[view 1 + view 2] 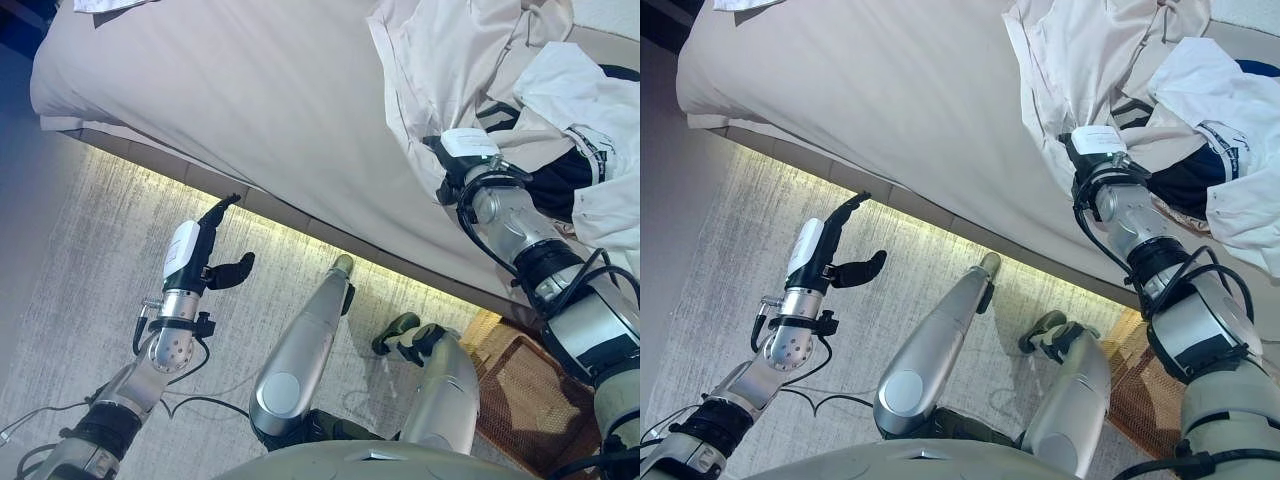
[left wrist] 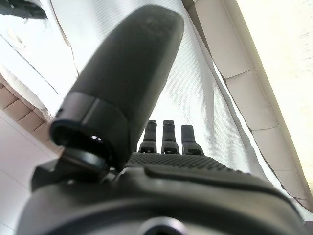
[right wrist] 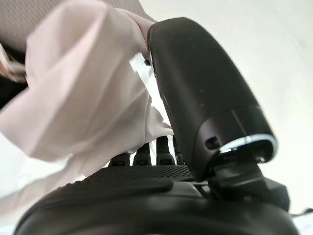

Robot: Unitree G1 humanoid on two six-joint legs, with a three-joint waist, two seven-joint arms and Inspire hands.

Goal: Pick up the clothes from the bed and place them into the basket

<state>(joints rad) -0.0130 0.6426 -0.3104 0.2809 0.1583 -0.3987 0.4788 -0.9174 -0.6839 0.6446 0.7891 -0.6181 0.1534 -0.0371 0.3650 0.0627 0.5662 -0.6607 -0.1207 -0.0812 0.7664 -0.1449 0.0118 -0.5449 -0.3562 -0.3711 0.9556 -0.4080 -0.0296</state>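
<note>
A heap of clothes lies on the bed (image 1: pixel 250 90) at the upper right: a cream shirt (image 1: pixel 450 60), a white garment (image 1: pixel 580 90) and a dark piece (image 1: pixel 560 180). My right hand (image 1: pixel 450 165) reaches into the near edge of the heap, over the cream shirt. In the right wrist view that hand (image 3: pixel 137 181) has straight fingers and a straight thumb, with the pale cloth (image 3: pixel 83 88) lying against them. My left hand (image 1: pixel 200 250) hangs open over the rug beside the bed and holds nothing. The brown wicker basket (image 1: pixel 525 385) stands on the floor at the lower right.
The bed's near edge runs slantwise from upper left to lower right, with a lit gap beneath it. A pale grey rug (image 1: pixel 100 260) covers the floor on the left. Another white item (image 1: pixel 110 5) lies at the bed's far left corner.
</note>
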